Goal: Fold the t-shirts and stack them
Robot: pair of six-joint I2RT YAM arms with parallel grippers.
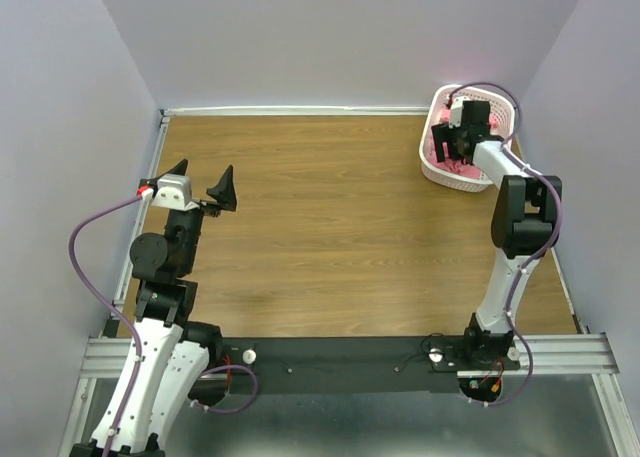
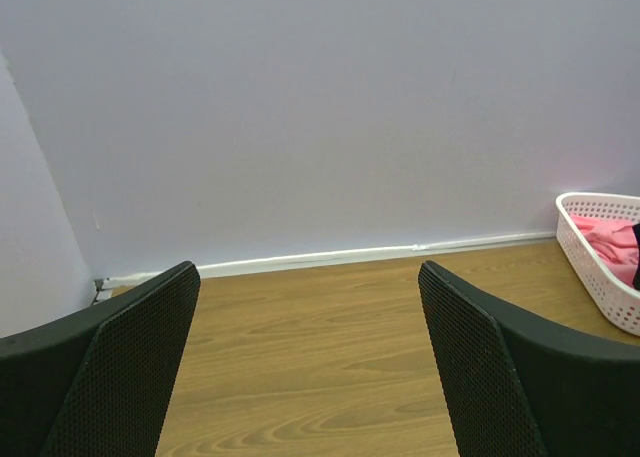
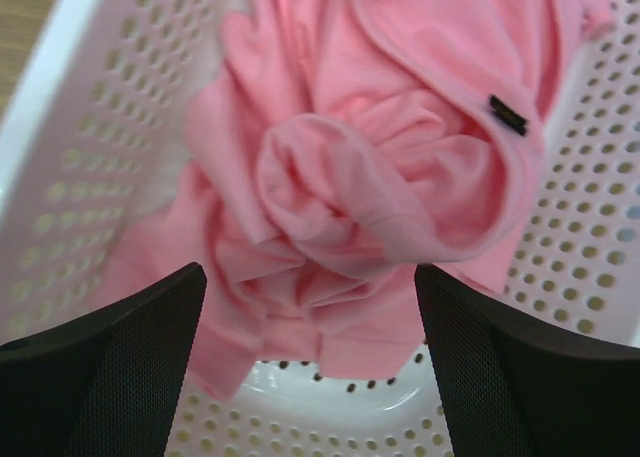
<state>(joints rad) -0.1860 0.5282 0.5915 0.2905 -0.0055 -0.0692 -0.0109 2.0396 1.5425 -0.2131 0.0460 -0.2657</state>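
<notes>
Right gripper (image 3: 310, 282) over t-shirts (image 3: 370, 177) — dark label (image 3: 508, 115)

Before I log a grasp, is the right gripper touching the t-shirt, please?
Cannot tell: in the right wrist view the right gripper frames the t-shirt; depth unclear.

No readable text; t-shirt (image 3: 370, 177) neck label (image 3: 508, 115) blank/dark.

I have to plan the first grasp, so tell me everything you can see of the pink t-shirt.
Salmon-pink, soft cloth: the t-shirt is crumpled in a loose, twisted bundle, unfolded. Its round neck band shows at upper right with a small dark label. It lies in the white mesh basket at the table's far right corner, against floor and walls. The right gripper hangs open over it; contact cannot be told.
</notes>
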